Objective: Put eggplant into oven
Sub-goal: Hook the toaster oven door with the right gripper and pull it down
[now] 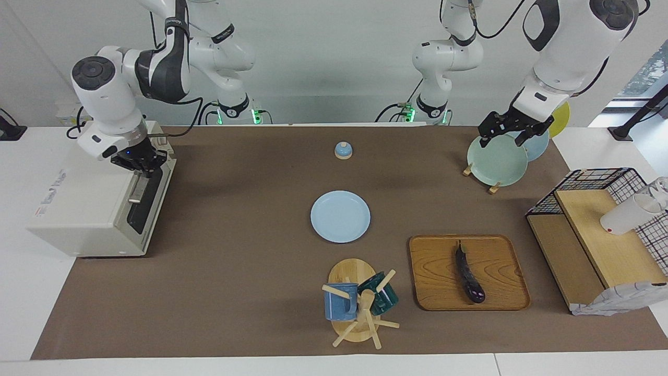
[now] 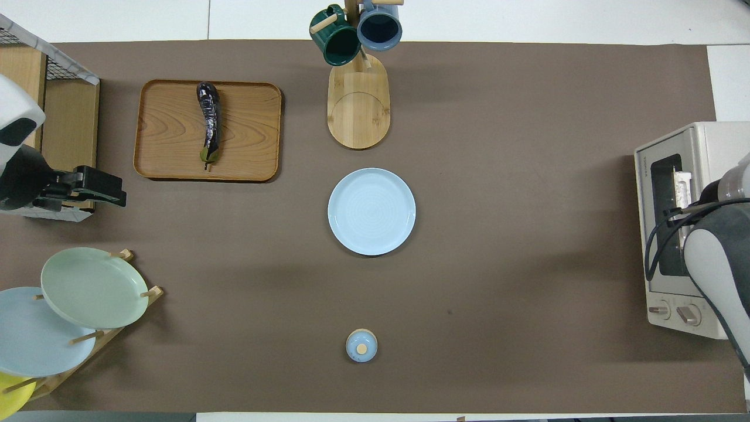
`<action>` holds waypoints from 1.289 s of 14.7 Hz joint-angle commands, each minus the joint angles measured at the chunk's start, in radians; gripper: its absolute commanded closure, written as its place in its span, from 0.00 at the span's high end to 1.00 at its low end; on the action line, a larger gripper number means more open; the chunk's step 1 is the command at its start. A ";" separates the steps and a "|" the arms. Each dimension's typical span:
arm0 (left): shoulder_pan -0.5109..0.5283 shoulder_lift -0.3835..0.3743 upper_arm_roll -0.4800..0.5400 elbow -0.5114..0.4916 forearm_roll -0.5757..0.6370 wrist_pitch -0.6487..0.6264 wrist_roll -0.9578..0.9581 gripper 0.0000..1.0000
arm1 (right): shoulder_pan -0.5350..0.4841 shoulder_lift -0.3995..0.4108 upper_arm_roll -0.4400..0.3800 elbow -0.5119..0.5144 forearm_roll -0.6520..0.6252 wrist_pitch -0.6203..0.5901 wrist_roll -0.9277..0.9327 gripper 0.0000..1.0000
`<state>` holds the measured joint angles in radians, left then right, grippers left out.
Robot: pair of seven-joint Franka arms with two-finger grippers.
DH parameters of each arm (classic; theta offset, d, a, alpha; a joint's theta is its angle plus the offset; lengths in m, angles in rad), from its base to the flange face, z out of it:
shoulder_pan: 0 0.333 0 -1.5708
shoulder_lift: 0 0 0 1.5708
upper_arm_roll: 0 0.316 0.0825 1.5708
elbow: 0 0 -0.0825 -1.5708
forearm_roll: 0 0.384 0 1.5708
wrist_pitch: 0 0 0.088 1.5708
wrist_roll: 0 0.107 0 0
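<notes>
Right gripper (image 1: 140, 163) shut at the oven (image 1: 99, 209) door handle, left gripper (image 1: 514, 128) spread above green plate (image 1: 497, 161), eggplant (image 1: 468, 274) on tray (image 1: 501, 261) well apart from both

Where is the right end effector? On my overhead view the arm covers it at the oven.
Observer: The facing view shows the right end effector at the end of the oven door's handle nearer to the robots, fingertips shut. I cannot tell whether it grips the bar.
Operator: And the left one, is it down at the table?
Observer: No. The left end effector hangs open above the green plate, holding nothing.
</notes>
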<state>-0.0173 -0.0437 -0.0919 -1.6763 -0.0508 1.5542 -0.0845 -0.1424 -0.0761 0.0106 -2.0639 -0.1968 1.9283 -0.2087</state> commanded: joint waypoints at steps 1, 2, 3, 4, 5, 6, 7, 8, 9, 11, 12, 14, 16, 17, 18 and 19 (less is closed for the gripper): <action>0.011 -0.018 -0.005 -0.005 -0.001 -0.016 -0.003 1.00 | 0.026 0.032 0.006 -0.061 0.046 0.103 0.020 0.00; 0.011 -0.018 -0.005 -0.005 -0.001 -0.016 -0.003 1.00 | 0.033 0.044 0.006 -0.061 0.063 0.106 0.037 0.00; 0.011 -0.018 -0.005 -0.005 -0.001 -0.016 -0.003 1.00 | 0.049 0.051 0.006 -0.061 0.075 0.115 0.051 0.00; 0.011 -0.018 -0.005 -0.005 -0.001 -0.016 -0.003 1.00 | 0.061 0.062 0.006 -0.061 0.089 0.133 0.060 0.00; 0.011 -0.018 -0.005 -0.005 -0.001 -0.016 -0.003 1.00 | 0.073 0.076 0.006 -0.061 0.102 0.144 0.066 0.00; 0.011 -0.018 -0.005 -0.005 -0.001 -0.016 -0.003 1.00 | 0.079 0.091 0.006 -0.061 0.112 0.164 0.072 0.00; 0.011 -0.018 -0.005 -0.005 -0.001 -0.016 -0.003 1.00 | 0.082 0.105 0.006 -0.065 0.118 0.184 0.072 0.00; 0.011 -0.018 -0.005 -0.005 -0.001 -0.016 -0.003 1.00 | 0.083 0.119 0.006 -0.082 0.120 0.222 0.074 0.00; 0.011 -0.018 -0.005 -0.005 -0.001 -0.016 -0.003 1.00 | 0.084 0.121 0.008 -0.109 0.120 0.269 0.074 0.00; 0.011 -0.018 -0.005 -0.005 -0.001 -0.022 -0.009 1.00 | 0.105 0.122 0.009 -0.150 0.131 0.330 0.098 0.00; 0.004 -0.018 -0.006 -0.005 -0.001 -0.025 -0.009 1.00 | 0.112 0.127 0.009 -0.153 0.131 0.334 0.107 0.00; -0.003 -0.019 -0.008 -0.009 -0.001 -0.002 -0.026 1.00 | 0.112 0.165 0.009 -0.157 0.132 0.369 0.121 0.00; -0.001 -0.013 -0.009 -0.023 -0.003 0.070 -0.054 1.00 | 0.115 0.193 0.009 -0.157 0.132 0.383 0.138 0.00; -0.003 0.002 -0.009 -0.023 -0.003 0.099 -0.051 1.00 | 0.118 0.197 0.011 -0.157 0.132 0.383 0.153 0.00; -0.003 0.039 -0.011 -0.020 -0.006 0.131 -0.049 1.00 | 0.133 0.203 0.011 -0.157 0.132 0.385 0.167 0.00; -0.003 0.076 -0.012 -0.014 -0.012 0.167 -0.049 1.00 | 0.138 0.205 0.011 -0.157 0.132 0.386 0.183 0.00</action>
<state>-0.0188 -0.0277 -0.1011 -1.6887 -0.0509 1.6503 -0.1191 -0.0009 0.1226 0.0337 -2.2234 -0.0509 2.2978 -0.0502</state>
